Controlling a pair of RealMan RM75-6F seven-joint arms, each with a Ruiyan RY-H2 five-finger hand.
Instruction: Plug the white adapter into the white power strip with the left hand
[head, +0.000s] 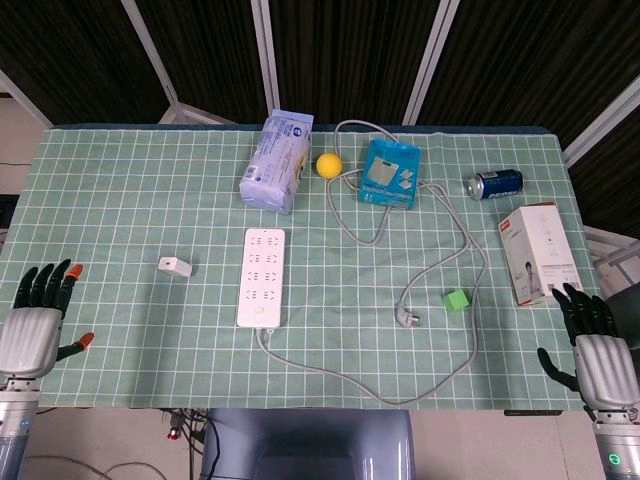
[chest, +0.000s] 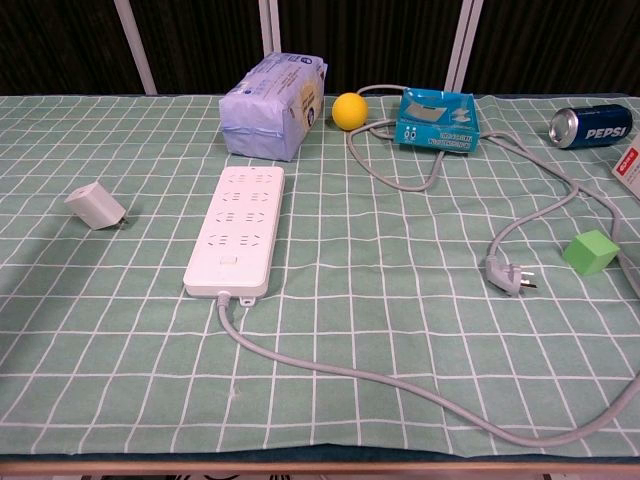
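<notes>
White adapter (head: 174, 266) lies left of white power strip (head: 261, 277), untouched.

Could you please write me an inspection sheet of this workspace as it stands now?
Surface: table under a green checked cloth.
Job's things: white adapter lies on its side, left of the white power strip, apart from it, unplugged.
Clutter: tissue pack, yellow ball, blue packet, can on its side, green block, white box.
Hands: left hand and right hand open at the near edge, holding nothing.
Cables: the strip's grey cord loops across the cloth, its plug lying loose.
Surroundings: dark panels behind.
</notes>
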